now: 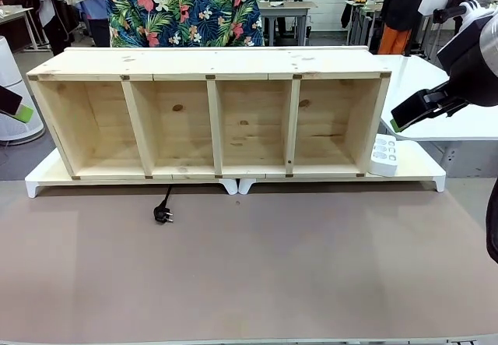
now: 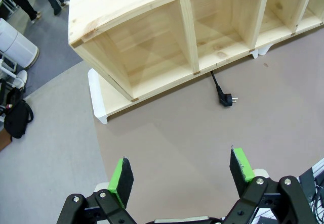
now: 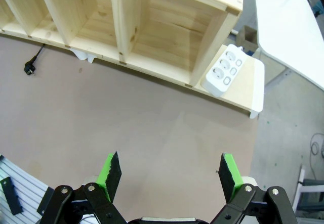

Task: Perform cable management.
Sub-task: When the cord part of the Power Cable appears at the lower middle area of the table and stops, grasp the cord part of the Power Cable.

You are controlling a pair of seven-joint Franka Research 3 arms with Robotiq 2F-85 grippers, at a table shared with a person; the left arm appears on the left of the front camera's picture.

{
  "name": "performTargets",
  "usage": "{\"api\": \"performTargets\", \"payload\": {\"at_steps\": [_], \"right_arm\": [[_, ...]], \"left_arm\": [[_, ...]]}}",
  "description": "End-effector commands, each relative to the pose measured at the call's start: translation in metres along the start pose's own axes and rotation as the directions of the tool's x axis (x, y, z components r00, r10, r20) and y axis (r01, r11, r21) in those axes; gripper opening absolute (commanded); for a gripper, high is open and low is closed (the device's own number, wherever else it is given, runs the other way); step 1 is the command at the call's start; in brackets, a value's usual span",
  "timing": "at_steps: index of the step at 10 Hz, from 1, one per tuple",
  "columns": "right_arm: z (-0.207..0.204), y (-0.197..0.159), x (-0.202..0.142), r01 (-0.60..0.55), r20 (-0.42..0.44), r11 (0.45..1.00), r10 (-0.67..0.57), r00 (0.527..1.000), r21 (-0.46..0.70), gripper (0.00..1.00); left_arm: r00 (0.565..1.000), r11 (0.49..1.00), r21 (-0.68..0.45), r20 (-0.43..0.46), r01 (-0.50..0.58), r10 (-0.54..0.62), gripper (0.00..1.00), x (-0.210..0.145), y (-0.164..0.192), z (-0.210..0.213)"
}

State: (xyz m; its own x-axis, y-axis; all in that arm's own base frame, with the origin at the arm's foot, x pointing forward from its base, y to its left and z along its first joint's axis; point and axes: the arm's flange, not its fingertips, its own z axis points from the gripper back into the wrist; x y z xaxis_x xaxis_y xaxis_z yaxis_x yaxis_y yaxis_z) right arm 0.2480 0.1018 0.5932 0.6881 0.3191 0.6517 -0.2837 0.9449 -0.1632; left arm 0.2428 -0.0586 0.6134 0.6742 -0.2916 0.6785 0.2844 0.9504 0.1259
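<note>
Cable (image 1: 163, 211): emerges under shelf (image 1: 214, 63), plug loose on desk (image 1: 272, 275), reachable. Left claw (image 2: 182, 172), right claw (image 3: 167, 176): wide open, empty.

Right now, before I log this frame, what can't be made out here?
- Cable: front view, its far run is hidden beneath the shelf.
- Plug: right wrist view, pins too small to tell.
- Person: front view, cut off by the top edge; lower body hidden by the shelf.

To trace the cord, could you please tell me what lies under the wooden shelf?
The wooden shelf rests on a white base. The cable emerges from beneath the base's front edge, plug on the mat; its course underneath is hidden.
</note>
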Motion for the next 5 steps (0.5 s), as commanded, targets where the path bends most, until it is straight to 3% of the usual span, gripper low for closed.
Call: {"api": "performTargets", "payload": {"at_steps": [1, 5], "right_arm": [[0.0000, -0.0002, 0.0001, 0.002, 0.000, 1.000, -0.002, 1.000, 0.000, 1.00], [0.0000, -0.0002, 0.0001, 0.002, 0.000, 1.000, -0.002, 1.000, 0.000, 1.00]], "left_arm": [[1.000, 1.000, 0.000, 0.007, -0.004, 0.004, 1.00, 0.0011, 0.0008, -0.0002], [1.000, 1.000, 0.000, 0.007, -0.004, 0.004, 1.00, 0.0011, 0.0008, -0.0002]]}}
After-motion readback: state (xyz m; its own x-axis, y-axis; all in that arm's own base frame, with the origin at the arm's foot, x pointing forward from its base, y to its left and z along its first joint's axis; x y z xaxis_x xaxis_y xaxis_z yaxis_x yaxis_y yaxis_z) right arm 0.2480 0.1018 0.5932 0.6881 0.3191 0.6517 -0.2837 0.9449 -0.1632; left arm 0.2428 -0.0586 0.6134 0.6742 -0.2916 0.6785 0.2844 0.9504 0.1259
